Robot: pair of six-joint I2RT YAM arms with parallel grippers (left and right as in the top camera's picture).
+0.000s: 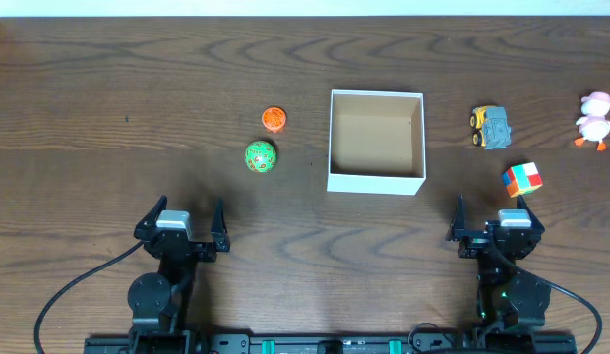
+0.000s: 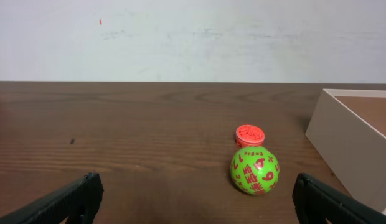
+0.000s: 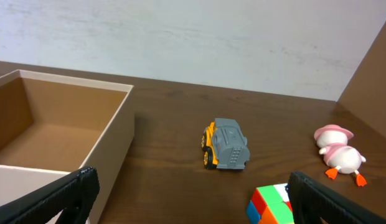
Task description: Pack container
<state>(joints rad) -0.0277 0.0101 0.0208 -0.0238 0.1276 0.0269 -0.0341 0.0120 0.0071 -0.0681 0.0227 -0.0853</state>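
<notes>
The container (image 1: 376, 180), a square white-walled box with a brown inside, stands open and empty at the table's middle; it also shows in the left wrist view (image 2: 342, 140) and right wrist view (image 3: 112, 137). A green ball with red marks (image 1: 261, 156) (image 2: 254, 171) and an orange round toy (image 1: 274, 119) (image 2: 250, 134) lie left of it. A grey-and-yellow toy truck (image 1: 492, 127) (image 3: 225, 145), a colour cube (image 1: 521, 179) (image 3: 271, 205) and a pink-and-white duck (image 1: 595, 119) (image 3: 339, 155) lie right of it. My left gripper (image 1: 182, 221) (image 2: 193, 205) and right gripper (image 1: 497, 221) (image 3: 190, 205) are open and empty near the front edge.
A pale wall (image 2: 193, 37) runs behind the table's far edge. A brown panel (image 3: 373, 68) stands at the right side in the right wrist view. Cables (image 1: 69, 295) trail from the arm bases at the front.
</notes>
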